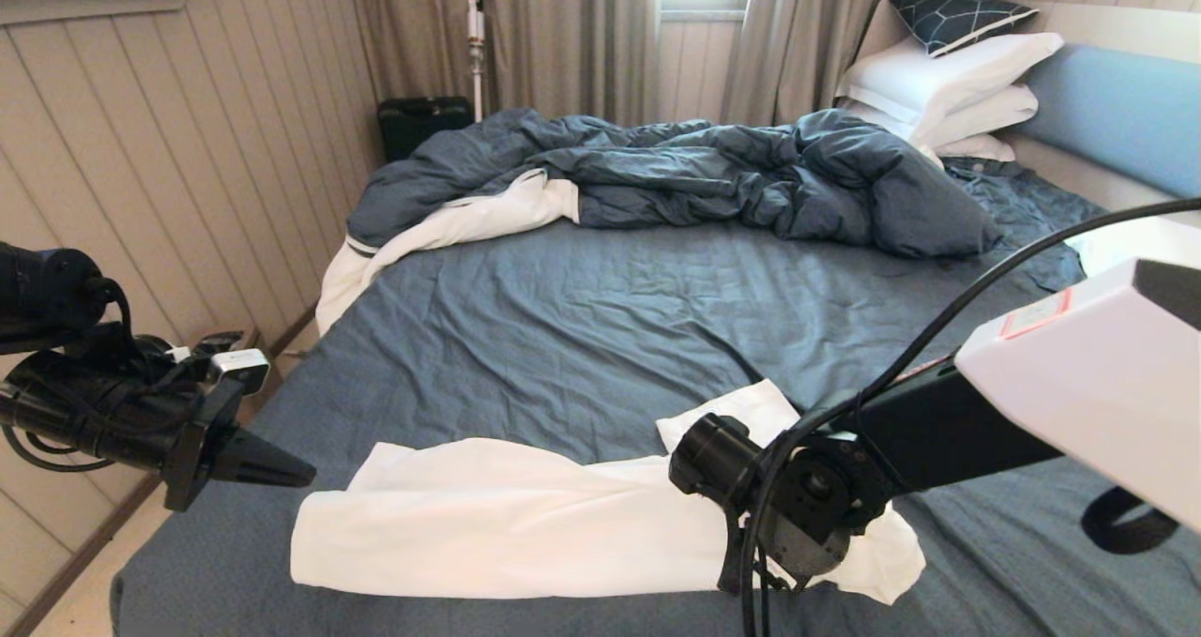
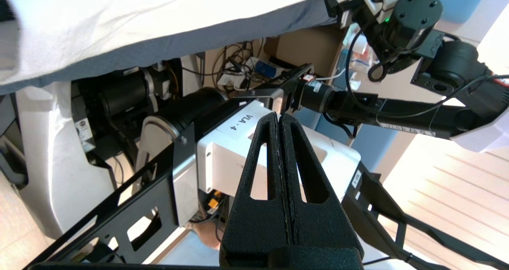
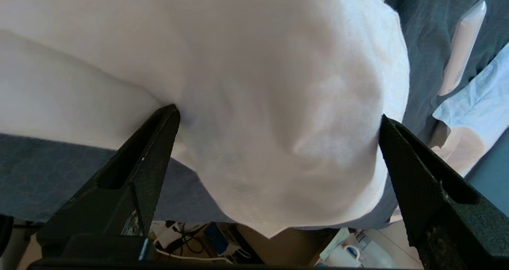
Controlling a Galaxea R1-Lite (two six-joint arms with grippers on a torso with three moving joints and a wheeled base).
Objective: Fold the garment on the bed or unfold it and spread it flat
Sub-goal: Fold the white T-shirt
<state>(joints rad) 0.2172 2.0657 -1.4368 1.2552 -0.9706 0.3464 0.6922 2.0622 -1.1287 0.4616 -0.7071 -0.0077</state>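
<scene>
Our right gripper [image 3: 274,142], spread wide over the T-shirt [image 1: 525,515], may pinch the bed [image 1: 600,337] sheet too; left gripper [image 2: 280,121] clenched, idle.

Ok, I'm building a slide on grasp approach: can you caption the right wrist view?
Right gripper open, fingers either side of a bunched fold of the white T-shirt at the bed edge.

The right pincer [image 3: 278,119] stands wide apart around a bulge of the white garment [image 3: 254,63] over the bed [image 3: 47,174].
</scene>
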